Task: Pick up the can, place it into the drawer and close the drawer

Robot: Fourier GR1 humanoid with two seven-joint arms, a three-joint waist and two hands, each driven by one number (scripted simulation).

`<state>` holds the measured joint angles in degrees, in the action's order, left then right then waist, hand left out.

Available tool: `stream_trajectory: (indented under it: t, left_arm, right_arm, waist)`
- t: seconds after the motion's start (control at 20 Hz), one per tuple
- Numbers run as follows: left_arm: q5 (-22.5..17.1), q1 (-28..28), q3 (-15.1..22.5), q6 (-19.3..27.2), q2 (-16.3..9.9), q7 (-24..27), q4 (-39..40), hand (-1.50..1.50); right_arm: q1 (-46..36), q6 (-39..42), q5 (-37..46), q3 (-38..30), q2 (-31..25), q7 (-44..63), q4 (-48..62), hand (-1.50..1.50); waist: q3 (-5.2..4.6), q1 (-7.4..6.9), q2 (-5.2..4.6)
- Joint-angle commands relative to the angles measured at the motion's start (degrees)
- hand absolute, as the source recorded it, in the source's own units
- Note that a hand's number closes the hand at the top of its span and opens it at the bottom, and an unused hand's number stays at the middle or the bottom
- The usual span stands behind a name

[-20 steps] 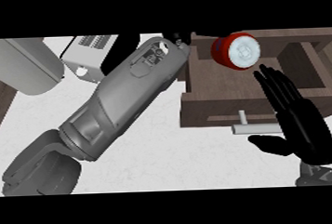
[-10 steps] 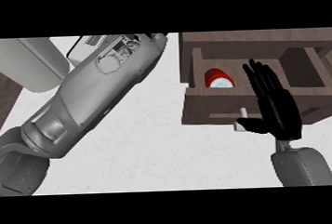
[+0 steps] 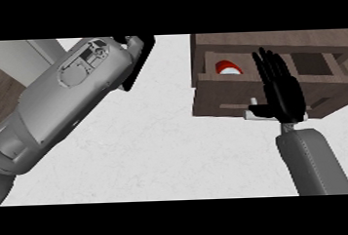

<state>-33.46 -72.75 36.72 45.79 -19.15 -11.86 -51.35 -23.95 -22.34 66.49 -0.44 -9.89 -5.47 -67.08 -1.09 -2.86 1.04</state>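
The red and white can (image 3: 229, 67) lies inside the open brown wooden drawer (image 3: 223, 100), only partly visible past the drawer's wall. My right hand (image 3: 283, 91) is open, fingers straight and pointing up, flat against the drawer's front just right of the can. It covers part of the pale handle (image 3: 252, 113). My left forearm fills the left of the view. Only a dark piece of my left hand (image 3: 135, 46) shows at the top edge, away from the drawer.
The white counter top (image 3: 171, 153) spreads below and left of the drawer. A dark wooden strip (image 3: 3, 89) and a pale grey panel (image 3: 16, 61) show at the far left behind my left forearm.
My right hand has moved left and up onto the drawer's front. The can now shows less, deeper in the drawer. My left arm has moved toward the left of the view.
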Motion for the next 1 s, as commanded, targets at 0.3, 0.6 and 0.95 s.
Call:
stream_trajectory:
  t: [0.3,0.6,0.95]
  left_arm:
    - [0.6,7.5,-1.0,-2.9,-7.5,-2.8,-9.2,-1.50]
    - [2.1,13.3,-0.7,-1.1,-7.6,-2.3,-14.6,-1.50]
    - [4.0,17.2,-0.9,-0.5,-9.3,-2.8,-19.5,-1.50]
  right_arm:
    - [-12.7,-11.3,0.2,-6.3,1.5,-1.5,21.7,-1.50]
    - [-22.2,-16.8,1.4,-9.5,-0.6,-2.7,34.4,-1.50]
    - [-31.3,-21.2,3.4,-11.4,-0.6,-0.4,45.2,-1.50]
  waist:
    - [1.17,-1.39,-1.55]
    - [1.20,-1.84,-2.06]
    - [1.19,-2.45,-2.38]
